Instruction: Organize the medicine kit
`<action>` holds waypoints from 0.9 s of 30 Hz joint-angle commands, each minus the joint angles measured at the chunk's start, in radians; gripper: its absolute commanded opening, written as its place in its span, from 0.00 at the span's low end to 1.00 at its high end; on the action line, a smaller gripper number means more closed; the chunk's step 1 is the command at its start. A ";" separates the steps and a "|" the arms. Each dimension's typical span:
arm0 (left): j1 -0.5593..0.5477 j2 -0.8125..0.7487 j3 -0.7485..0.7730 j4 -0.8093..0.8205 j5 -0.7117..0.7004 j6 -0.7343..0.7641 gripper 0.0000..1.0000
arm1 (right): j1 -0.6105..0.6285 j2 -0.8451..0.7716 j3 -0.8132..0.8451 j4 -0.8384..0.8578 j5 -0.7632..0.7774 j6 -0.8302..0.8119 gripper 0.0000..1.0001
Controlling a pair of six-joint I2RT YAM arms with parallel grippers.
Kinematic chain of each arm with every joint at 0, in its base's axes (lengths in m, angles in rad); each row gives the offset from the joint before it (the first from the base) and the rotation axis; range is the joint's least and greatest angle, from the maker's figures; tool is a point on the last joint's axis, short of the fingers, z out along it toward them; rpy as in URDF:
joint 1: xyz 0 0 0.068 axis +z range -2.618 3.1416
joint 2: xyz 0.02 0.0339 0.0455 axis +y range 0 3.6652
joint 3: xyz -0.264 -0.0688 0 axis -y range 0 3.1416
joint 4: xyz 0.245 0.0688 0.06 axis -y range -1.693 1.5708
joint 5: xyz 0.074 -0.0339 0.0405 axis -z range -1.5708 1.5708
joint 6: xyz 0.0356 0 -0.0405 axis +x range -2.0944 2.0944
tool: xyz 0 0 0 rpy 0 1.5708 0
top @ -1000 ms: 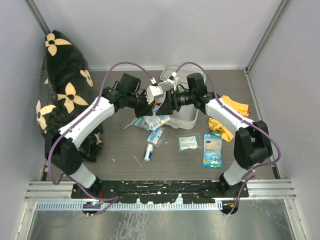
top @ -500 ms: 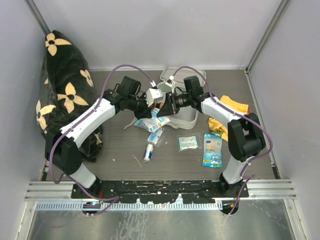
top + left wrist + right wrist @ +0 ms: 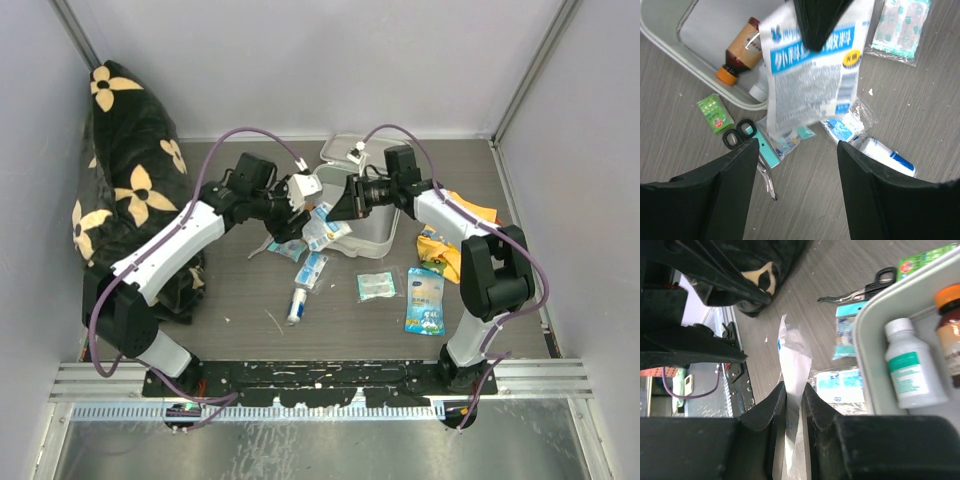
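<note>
With the left gripper (image 3: 797,145) spread wide, the right gripper (image 3: 794,390), pinching the blue-and-white printed plastic packet (image 3: 793,352), should clear the rim of the pale grey plastic medicine kit (image 3: 862,355) at frame right before releasing.

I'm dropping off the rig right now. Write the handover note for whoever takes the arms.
Left pincer: open, holding nothing, right by the blue-white packet.
Right pincer: shut on that packet, held in the air beside the medicine kit.
Done: brown bottle and white bottle lie in the open kit.
To do: drop the packet in, then scissors, green box, tube, plaster packet, blue-yellow packet.
</note>
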 commanded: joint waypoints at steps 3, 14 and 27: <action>0.015 -0.092 -0.034 0.116 -0.090 -0.012 0.77 | -0.077 -0.022 0.016 0.109 0.020 0.027 0.22; 0.074 -0.117 -0.061 0.252 -0.269 -0.146 0.98 | -0.145 -0.035 -0.056 0.321 0.194 0.212 0.22; 0.101 -0.154 -0.098 0.315 -0.315 -0.182 0.98 | -0.177 -0.025 -0.130 0.454 0.457 0.389 0.21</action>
